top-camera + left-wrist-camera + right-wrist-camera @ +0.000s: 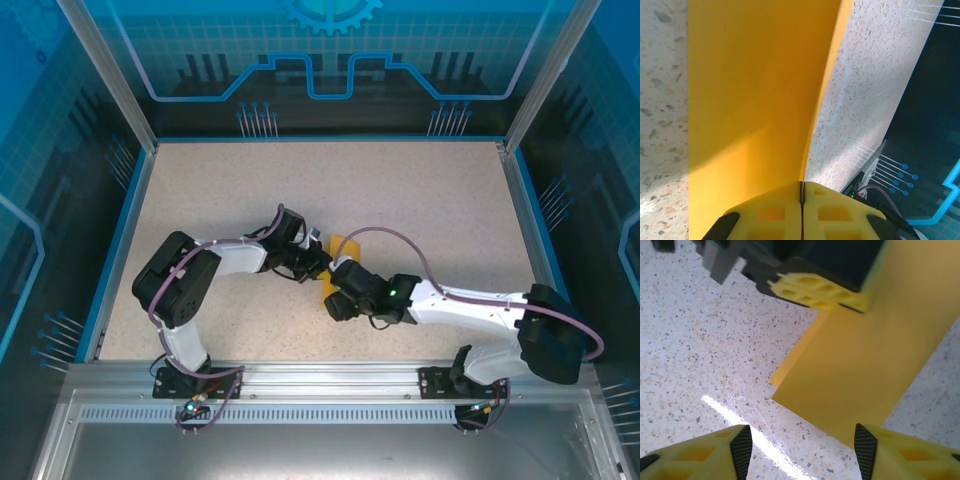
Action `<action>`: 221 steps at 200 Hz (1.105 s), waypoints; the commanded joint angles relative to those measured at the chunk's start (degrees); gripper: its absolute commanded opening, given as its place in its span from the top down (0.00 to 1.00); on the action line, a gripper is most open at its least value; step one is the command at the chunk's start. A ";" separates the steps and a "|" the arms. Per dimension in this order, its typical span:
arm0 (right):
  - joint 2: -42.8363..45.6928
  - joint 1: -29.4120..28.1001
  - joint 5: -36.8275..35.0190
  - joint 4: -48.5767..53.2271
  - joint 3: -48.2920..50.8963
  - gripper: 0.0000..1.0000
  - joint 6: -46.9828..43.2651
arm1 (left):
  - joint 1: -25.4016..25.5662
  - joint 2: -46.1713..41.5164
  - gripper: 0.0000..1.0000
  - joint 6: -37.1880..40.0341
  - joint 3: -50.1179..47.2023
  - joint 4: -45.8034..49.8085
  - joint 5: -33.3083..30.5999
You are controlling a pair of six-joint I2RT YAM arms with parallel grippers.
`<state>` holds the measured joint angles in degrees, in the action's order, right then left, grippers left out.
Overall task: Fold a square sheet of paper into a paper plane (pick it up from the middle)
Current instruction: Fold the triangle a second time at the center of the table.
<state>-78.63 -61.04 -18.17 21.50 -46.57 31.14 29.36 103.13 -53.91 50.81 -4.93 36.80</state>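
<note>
Here, mid-table (200,190), seen left to right: left gripper (801,192) clamped on the edge of the folded orange-yellow sheet (750,100), pads (835,212) pressed together. Just right of it, right gripper (800,447) above the sheet's near end, fingers (742,445) spread apart, holding nothing.

Speckled beige worktop (420,190) with blue edging, boxed in by aluminium posts (105,70). Blue circuit-print panels (330,60) at top and sides. Metal rail (330,375) along bottom. Glare streak (740,415) on worktop, lower left.
</note>
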 commanded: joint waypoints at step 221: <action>-15.75 -7.00 -15.84 11.60 -13.03 0.82 -2.30 | -0.10 -0.47 0.87 1.20 1.42 3.52 -0.76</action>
<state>-93.89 -67.85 -33.04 31.64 -58.63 28.49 29.36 103.13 -53.63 51.00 -3.68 36.62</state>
